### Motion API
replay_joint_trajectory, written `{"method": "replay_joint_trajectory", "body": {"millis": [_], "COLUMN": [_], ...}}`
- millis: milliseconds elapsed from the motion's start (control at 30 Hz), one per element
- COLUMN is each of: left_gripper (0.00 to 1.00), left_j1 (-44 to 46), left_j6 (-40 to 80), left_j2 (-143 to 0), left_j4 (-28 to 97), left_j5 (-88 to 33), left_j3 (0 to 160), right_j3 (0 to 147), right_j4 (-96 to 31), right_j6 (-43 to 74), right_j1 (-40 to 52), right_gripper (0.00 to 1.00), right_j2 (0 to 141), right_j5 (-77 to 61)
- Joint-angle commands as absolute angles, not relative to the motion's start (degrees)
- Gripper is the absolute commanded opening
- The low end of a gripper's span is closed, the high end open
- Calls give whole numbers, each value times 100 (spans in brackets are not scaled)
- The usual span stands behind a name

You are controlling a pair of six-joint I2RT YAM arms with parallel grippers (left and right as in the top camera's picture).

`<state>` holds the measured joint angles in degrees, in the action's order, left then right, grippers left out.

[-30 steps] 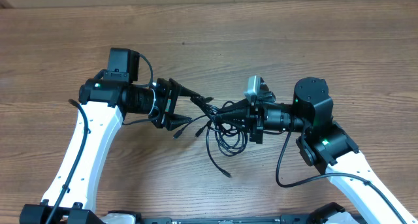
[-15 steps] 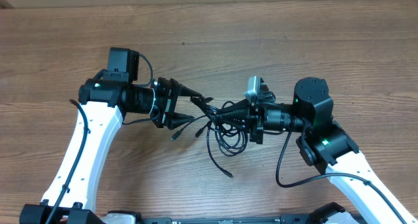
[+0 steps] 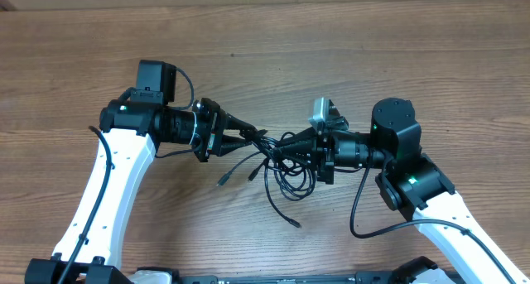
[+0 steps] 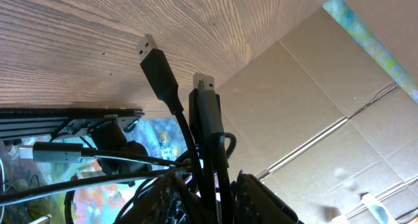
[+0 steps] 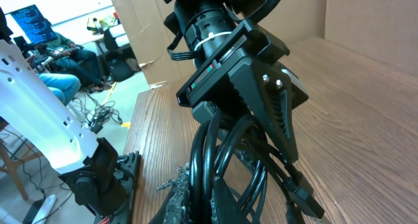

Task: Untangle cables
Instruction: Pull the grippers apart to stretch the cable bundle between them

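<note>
Overhead: the jaws of the left arm [image 3: 116, 164] are closing and those of the right arm [image 3: 422, 185] are clamped shut on the cables [image 3: 280, 150] over the desk [image 3: 373, 52]. This looks like the handing-over step. Next, close the left jaws on the cables, then open the right.

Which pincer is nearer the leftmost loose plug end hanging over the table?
Left. The left pincer sits just behind and right of the small black plug end; the right pincer is farther right, across the thin black cable bundle.

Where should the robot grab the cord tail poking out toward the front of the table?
Probably just behind its plug, from straight above: the loose tail seems to hang in the air, apart from the bundle, with bare wood around it.
</note>
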<state>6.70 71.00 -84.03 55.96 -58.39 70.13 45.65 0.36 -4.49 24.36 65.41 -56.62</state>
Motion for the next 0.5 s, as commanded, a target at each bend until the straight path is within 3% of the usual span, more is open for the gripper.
{"method": "replay_joint_trajectory", "body": {"millis": [0,267,433,467], "left_gripper": [26,8,4,4], "left_j1": [676,676,676,676], "left_j6": [7094,7074,7024,6976], "left_j2": [-8409,-8409,-8409,-8409], "left_j4": [5607,5607,5607,5607], "left_j5": [-5990,-5896,-5714,-5649], "left_j3": [7137,7137,7137,7137], "right_j3": [4696,4696,4696,4696], "right_j4": [32,-30,-30,-30], "right_j6": [-429,-429,-427,-429], "right_j1": [2399,2399,2399,2399], "right_gripper": [4,4,5,12], "right_j2": [6436,6436,6436,6436], "right_j5": [-5666,-5666,-5669,-5666]}}
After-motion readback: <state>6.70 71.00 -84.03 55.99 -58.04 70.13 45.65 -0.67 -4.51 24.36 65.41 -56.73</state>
